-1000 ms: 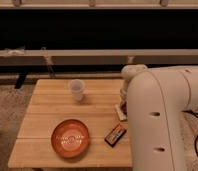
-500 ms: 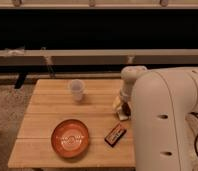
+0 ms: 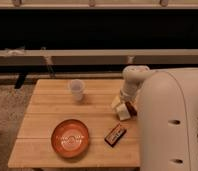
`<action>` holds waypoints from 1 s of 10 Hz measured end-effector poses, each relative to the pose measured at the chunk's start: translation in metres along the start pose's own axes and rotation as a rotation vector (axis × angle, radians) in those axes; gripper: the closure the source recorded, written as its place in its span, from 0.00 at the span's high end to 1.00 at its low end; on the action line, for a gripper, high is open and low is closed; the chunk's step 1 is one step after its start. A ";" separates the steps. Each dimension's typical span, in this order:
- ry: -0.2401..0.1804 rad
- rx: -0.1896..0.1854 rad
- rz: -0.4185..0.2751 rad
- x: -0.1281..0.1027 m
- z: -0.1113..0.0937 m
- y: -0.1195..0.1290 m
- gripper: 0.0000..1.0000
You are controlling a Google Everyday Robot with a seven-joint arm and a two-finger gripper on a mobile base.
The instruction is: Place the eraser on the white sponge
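In the camera view, the only arm filled the right side, and its wrist pointed down at the right edge of the wooden table (image 3: 47, 145). The gripper (image 3: 125, 101) was low over the table there, just above the white sponge (image 3: 122, 112), a pale block lying tilted near that edge. A small dark red-brown piece, which I take for one of the gripper's fingers, showed just beside the sponge on its right. Whether the gripper was clenched on the eraser or free of it, I could not tell. The eraser's long axis was also unclear, because I could not make it out. The black packet (image 3: 115, 134) lay near the sponge, toward the camera. The orange plate (image 3: 70, 138) and the cup (image 3: 76, 90) were well apart, to the left. In my judgement the coming move was up and away from the sponge.
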 end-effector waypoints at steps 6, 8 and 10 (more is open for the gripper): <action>-0.092 0.092 0.008 -0.011 -0.040 0.018 0.80; -0.110 0.133 0.076 -0.019 -0.034 0.007 0.80; -0.123 0.161 0.138 -0.029 -0.031 -0.008 0.80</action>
